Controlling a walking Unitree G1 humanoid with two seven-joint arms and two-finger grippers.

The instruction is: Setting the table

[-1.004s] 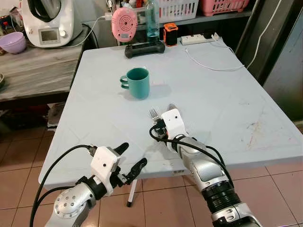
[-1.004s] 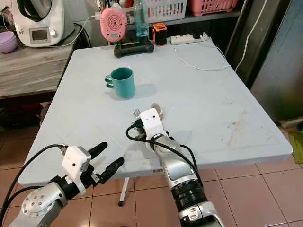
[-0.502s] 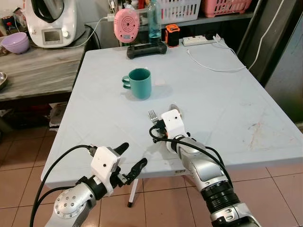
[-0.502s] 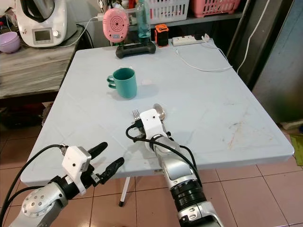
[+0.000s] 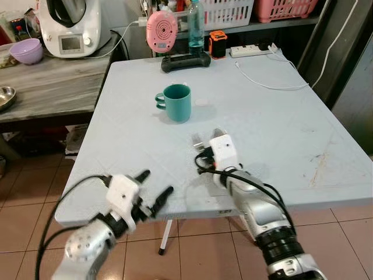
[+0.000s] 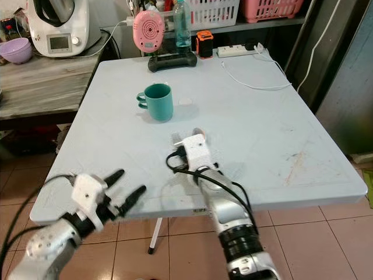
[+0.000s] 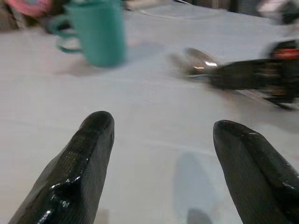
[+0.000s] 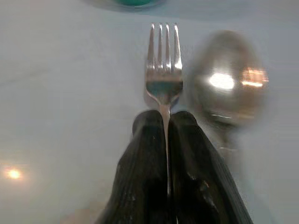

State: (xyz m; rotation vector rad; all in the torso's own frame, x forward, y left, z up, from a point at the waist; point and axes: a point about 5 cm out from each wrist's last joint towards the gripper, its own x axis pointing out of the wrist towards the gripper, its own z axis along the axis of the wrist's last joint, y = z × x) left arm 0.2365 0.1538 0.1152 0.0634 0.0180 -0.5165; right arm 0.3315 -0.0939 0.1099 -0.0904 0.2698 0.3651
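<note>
A teal mug (image 5: 177, 102) stands upright on the pale table (image 5: 280, 116), left of its middle. Nearer the front edge, my right gripper (image 8: 167, 116) is shut on the handle of a silver fork (image 8: 163, 70), low over the tabletop with the tines pointing toward the mug. Just to the fork's right a silver spoon (image 8: 230, 79) lies on the table, its handle hidden under my right wrist. My left gripper (image 5: 154, 185) is open at the table's front left edge with nothing between its fingers (image 7: 88, 154).
Along the far edge of the table are a pink round device (image 5: 161, 29), a black base (image 5: 186, 60), a bottle (image 5: 196, 23), an orange item (image 5: 218, 42), a power strip (image 5: 256, 49) and a white cable (image 5: 274, 81). A side counter holds an appliance (image 5: 70, 26) and a purple bowl (image 5: 26, 51).
The whole picture has shifted a little, so the camera moved. My left arm is blurred and its gripper sits slightly higher, closer to the table edge. The right gripper still holds the fork.
</note>
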